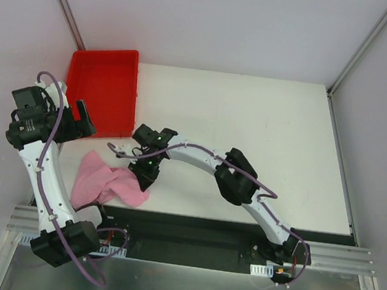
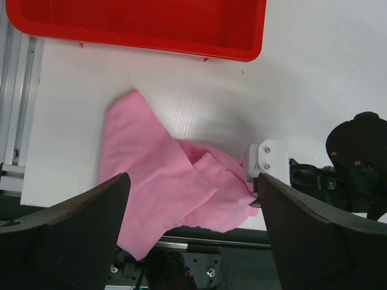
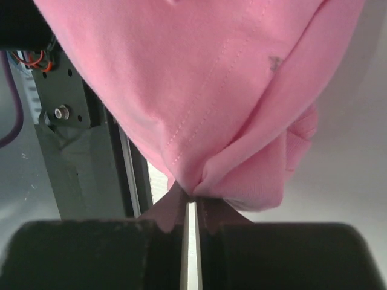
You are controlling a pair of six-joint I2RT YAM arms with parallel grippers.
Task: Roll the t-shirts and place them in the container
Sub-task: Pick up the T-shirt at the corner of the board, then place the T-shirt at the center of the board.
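Observation:
The pink t-shirt (image 1: 106, 181) lies crumpled at the table's near left edge, part of it hanging over the dark front rail. My right gripper (image 1: 142, 174) is shut on the shirt's right edge. The right wrist view shows its fingertips (image 3: 190, 202) pinching a fold of the t-shirt (image 3: 211, 90). In the left wrist view the t-shirt (image 2: 163, 181) is folded over itself, and the right gripper (image 2: 257, 194) bites its right side. My left gripper (image 1: 85, 121) hovers open above and left of the shirt, and in its own view the left gripper (image 2: 192, 181) holds nothing between its wide jaws.
A red tray (image 1: 77, 70) stands at the back left of the white table, its near wall (image 2: 151, 39) just beyond the shirt. The table's front edge and dark rail (image 1: 192, 224) run close under the shirt. The right arm (image 1: 238, 177) arches across the middle.

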